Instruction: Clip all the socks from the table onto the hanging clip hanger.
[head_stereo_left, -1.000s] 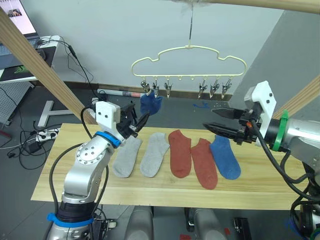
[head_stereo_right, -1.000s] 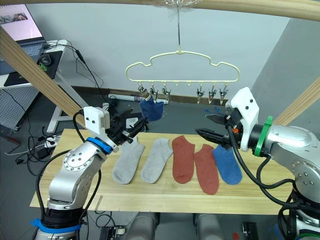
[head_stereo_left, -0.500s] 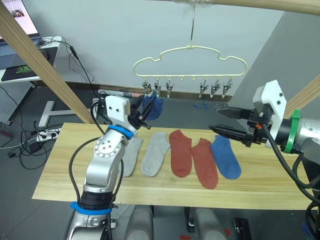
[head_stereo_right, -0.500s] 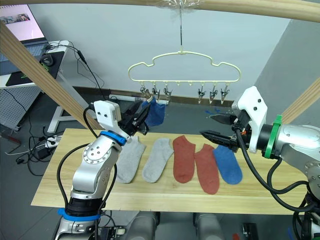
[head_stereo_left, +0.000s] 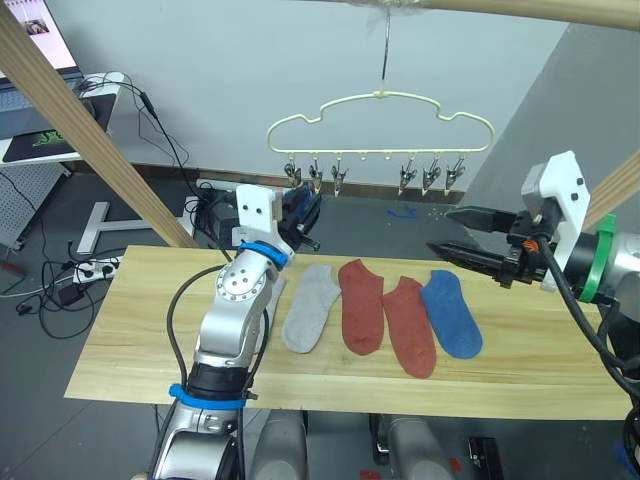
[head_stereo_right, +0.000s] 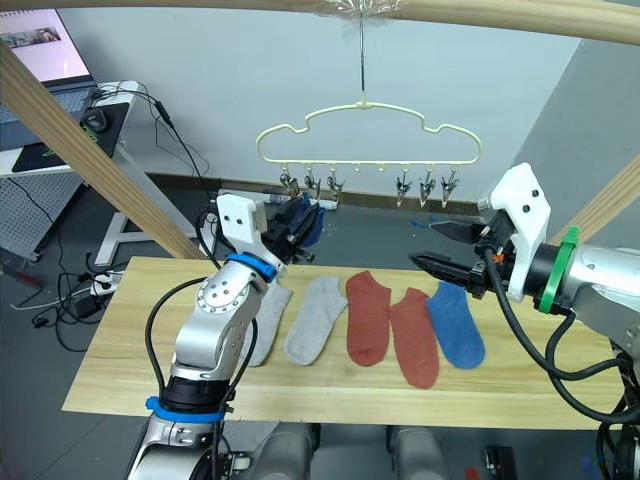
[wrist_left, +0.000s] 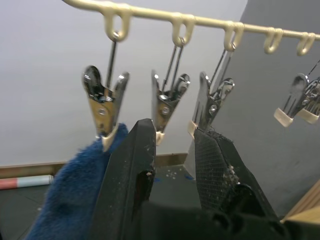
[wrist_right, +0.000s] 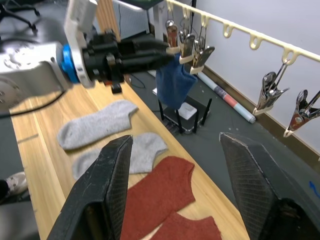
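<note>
Socks lie in a row on the tabletop (head_stereo_left: 120, 350): from my head cameras I count one light grey sock (head_stereo_left: 309, 306), two rust red socks (head_stereo_left: 361, 305) and a blue sock (head_stereo_left: 449, 313), with a second grey sock (head_stereo_right: 270, 312) partly hidden behind my left arm. The sixth, another blue sock (wrist_right: 175, 86), hangs from the leftmost clip of the clip hanger (head_stereo_left: 380, 128), above the tabletop's far edge.

My left claw (wrist_left: 172, 150) is raised to the hanger's left clips. The head views leave it half lost against the hanging sock, but the left wrist view shows its fingers slightly apart, holding nothing, just below the second and third clips (wrist_left: 164, 105), beside the clipped blue sock.

My right claw (head_stereo_left: 450, 232) hovers above the blue sock on the tabletop, to the right of the hanger, fingers partly apart and empty; the right wrist view confirms that gap.
</note>
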